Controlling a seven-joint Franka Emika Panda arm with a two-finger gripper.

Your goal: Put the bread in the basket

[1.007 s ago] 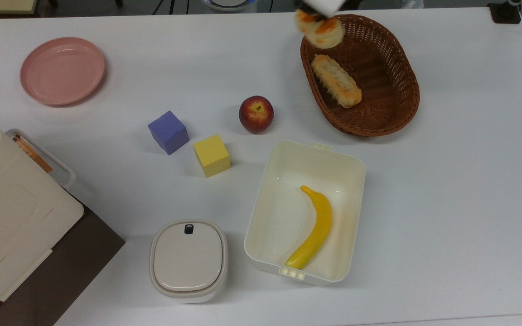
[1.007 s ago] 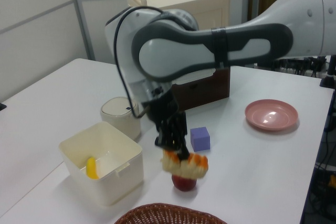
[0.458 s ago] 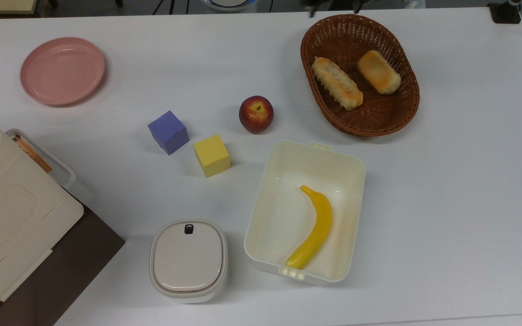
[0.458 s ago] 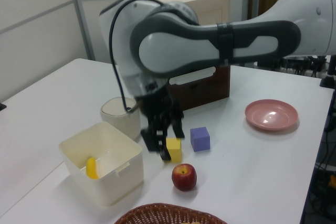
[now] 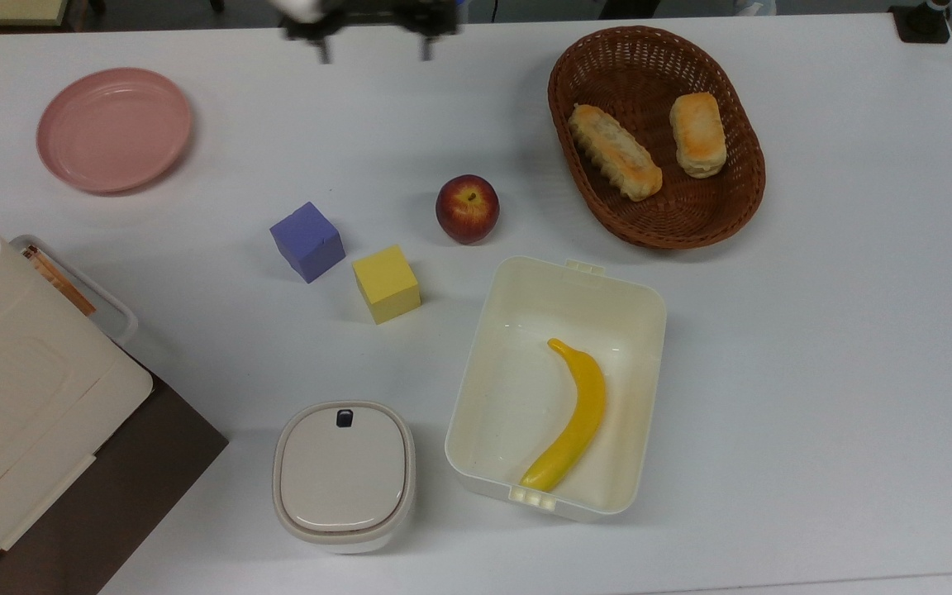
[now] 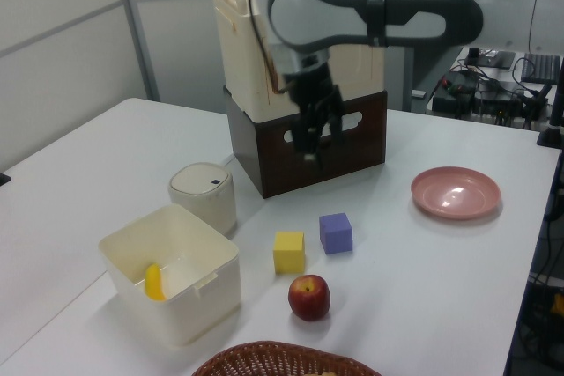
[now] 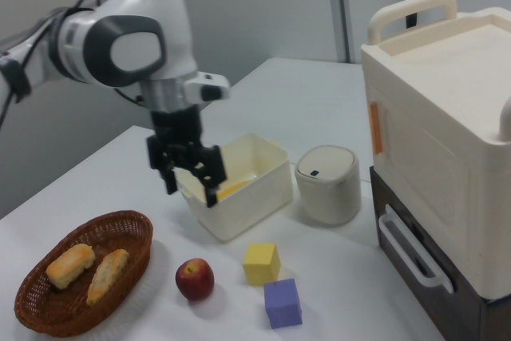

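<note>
White tabletop point(image 5: 840, 347) fills the scene. Going across the top view from its left: one round pink plate point(image 5: 114, 129), one cream carrier box on a dark brown base point(image 5: 21, 397), one purple cube point(image 5: 307, 241), one lidded cream oval container point(image 5: 344, 475), one yellow cube point(image 5: 386, 283), one red apple point(image 5: 467, 208), and one cream rectangular plastic box point(image 5: 484, 355) holding one yellow banana point(image 5: 573, 416).

Robot's black two-finger gripper point(image 5: 372, 45) hangs empty above the table at the top view's upper edge, fingers spread wide; in the right view the gripper point(image 7: 192, 180) sits in front of the cream box.

At the top view's right stands one oval dark-brown woven wicker basket point(image 5: 740, 198) with two breads inside. The short stubby bun point(image 5: 697, 134) has a blotchy orange-golden top and pale cream sides; it lies in the basket's right half, apart from the longer ridged loaf point(image 5: 614, 151) beside it.
</note>
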